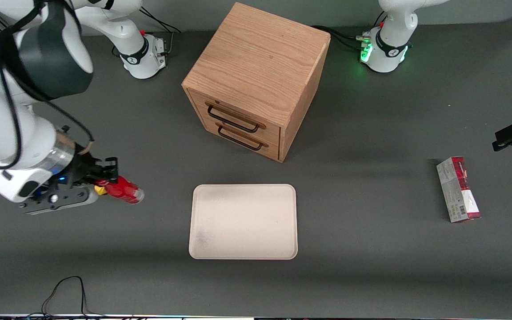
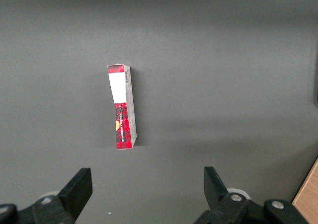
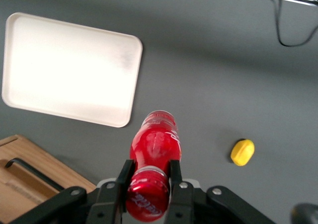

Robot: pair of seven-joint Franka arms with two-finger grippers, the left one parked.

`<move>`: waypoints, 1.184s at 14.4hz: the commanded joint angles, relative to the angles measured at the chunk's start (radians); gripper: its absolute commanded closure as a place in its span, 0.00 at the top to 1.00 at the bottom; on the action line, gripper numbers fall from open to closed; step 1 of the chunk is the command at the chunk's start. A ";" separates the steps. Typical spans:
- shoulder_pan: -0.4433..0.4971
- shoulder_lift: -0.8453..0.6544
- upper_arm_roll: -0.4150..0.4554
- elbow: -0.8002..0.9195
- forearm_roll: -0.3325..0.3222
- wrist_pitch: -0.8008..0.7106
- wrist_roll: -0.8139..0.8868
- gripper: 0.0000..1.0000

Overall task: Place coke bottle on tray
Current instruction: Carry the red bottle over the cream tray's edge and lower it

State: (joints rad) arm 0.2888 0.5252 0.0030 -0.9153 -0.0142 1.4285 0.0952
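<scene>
My pincer (image 3: 149, 184) is closed on the coke bottle (image 3: 155, 147) at its cap end, one finger on each side, the body sticking out ahead of the fingers and lifted off the table (image 1: 371, 266). It hangs toward the working arm's end, with the tray (image 1: 243, 221) well apart sideways. I would carry it level across, stop over the tray's middle, lower until the bottle rests, then let go. A yellow lump (image 3: 242, 152) lies below on the table.
</scene>
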 commanded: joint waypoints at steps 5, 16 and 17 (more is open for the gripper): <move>0.124 0.059 0.005 0.047 -0.038 0.044 0.083 0.00; 0.118 0.340 0.014 0.046 -0.038 0.400 0.080 0.00; 0.116 0.360 0.014 0.044 -0.038 0.423 0.078 0.00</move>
State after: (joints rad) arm 0.4108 0.8439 0.0081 -0.9145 -0.0323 1.8241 0.1581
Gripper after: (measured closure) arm 0.665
